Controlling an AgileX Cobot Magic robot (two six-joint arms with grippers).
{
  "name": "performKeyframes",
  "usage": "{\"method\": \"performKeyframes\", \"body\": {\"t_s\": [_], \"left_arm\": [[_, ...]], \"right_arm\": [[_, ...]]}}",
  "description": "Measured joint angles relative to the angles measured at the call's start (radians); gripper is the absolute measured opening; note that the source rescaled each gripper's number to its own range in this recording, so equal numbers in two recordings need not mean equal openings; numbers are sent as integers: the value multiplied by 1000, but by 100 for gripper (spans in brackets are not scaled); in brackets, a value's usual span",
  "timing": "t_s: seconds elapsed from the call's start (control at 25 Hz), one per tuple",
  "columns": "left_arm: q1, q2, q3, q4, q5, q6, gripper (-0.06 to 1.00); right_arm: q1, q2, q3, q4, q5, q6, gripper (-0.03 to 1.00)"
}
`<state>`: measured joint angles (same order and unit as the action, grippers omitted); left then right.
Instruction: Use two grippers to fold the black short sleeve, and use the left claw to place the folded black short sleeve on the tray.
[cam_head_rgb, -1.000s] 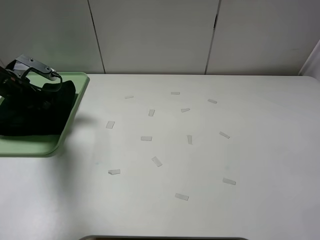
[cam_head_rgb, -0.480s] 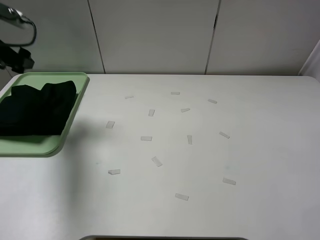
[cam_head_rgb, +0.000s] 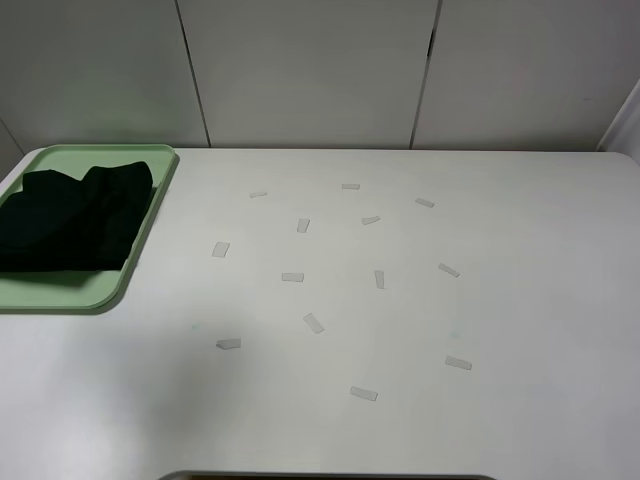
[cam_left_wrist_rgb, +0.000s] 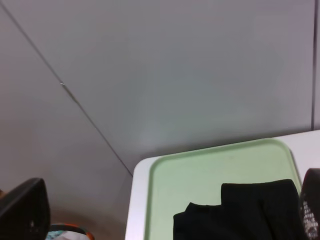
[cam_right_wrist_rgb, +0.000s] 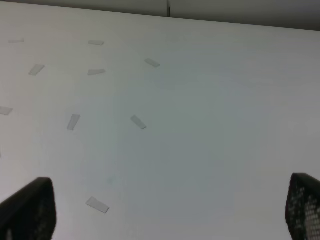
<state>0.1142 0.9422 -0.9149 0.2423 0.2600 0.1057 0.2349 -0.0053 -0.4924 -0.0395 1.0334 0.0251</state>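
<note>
On the green tray (cam_head_rgb: 150, 215) at the counter's (cam_head_rgb: 520, 300) far left corner: folded black shirt (cam_head_rgb: 70, 222), delivered, lying free. Both pincers: spread wide, empty, clear of the work. Paper scraps (cam_head_rgb: 292, 277) scattered mid-counter, seemingly placement markers.

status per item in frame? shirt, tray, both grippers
Black cotton short sleeve: folded, lying in the tray.
Pale green plastic tray: flat on the white table, holding the shirt.
Left gripper: jaws open, empty.
Right gripper: jaws open, empty.
</note>
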Motion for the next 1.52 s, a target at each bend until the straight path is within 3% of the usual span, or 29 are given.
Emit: {"method": "performKeyframes", "body": {"t_s": [0.28, 0.6, 0.8, 1.24, 1.52], "left_arm": [[0, -434, 181, -4, 102, -67, 100], [0, -814, 216, -1, 463, -131, 100], [0, -915, 217, -1, 679, -206, 100], [-1, -946, 188, 0, 898, -254, 100], [-1, -946, 312, -71, 897, -254, 100]], "right_arm": [[0, 0, 0, 0, 0, 0, 100], [0, 0, 0, 0, 0, 0, 100], [0, 0, 0, 0, 0, 0, 100], [0, 0, 0, 12, 0, 0, 100], [0, 0, 0, 16, 0, 0, 100]]}}
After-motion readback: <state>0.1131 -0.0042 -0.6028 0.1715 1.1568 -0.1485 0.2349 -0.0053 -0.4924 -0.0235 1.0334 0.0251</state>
